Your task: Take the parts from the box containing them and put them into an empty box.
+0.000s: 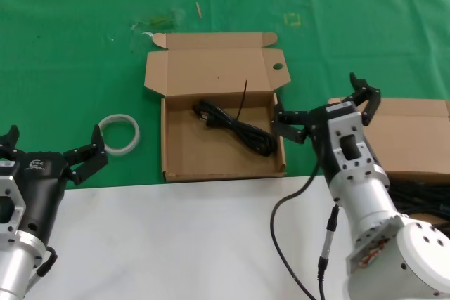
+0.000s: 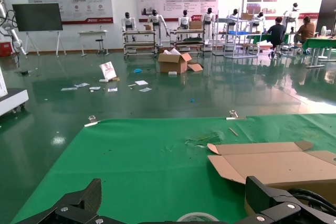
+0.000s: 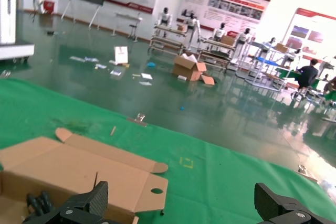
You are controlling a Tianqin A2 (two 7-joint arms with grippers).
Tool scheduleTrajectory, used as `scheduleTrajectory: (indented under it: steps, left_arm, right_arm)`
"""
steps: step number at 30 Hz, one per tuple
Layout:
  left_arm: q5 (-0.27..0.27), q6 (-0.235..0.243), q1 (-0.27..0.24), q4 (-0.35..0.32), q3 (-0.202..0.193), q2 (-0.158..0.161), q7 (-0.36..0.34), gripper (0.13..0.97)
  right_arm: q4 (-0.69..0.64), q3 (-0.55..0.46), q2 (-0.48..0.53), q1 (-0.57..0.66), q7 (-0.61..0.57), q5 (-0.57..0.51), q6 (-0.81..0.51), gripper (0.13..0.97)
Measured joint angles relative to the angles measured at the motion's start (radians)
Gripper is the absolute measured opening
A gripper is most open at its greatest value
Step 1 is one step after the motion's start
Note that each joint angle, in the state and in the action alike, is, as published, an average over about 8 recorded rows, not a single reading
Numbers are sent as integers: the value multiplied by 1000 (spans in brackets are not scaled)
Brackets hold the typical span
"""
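The box with a round hole in its lid (image 1: 176,152) lies open at the table's middle, with one black cable bundle (image 1: 235,128) inside. The other brown box (image 1: 415,138) is partly seen at the right, and more black cables (image 1: 422,196) show beside my right arm. My right gripper (image 1: 322,102) is open and empty, hovering between the two boxes near the holed box's right wall. In the right wrist view the right gripper's left finger is by the holed lid (image 3: 79,169). My left gripper (image 1: 55,138) is open and empty at the left, by the white ring (image 1: 118,133).
The green cloth (image 1: 316,33) covers the far table, and a white surface (image 1: 190,244) lies in front. The left wrist view shows the left gripper (image 2: 173,198), the white ring (image 2: 197,216) and the holed box's lid (image 2: 273,163). A small stick (image 1: 198,10) lies at the back.
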Motion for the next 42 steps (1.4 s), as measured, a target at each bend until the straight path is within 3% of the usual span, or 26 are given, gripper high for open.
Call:
scheduleTrajectory:
  steps: [30, 42]
  left_arm:
    - [0, 0, 0, 0, 0, 0, 0, 966]
    - [0, 0, 0, 0, 0, 0, 0, 966]
  right_arm:
    - [86, 297, 0, -218, 625, -378, -276, 966]
    - [93, 323, 0, -236, 680, -410, -300, 966]
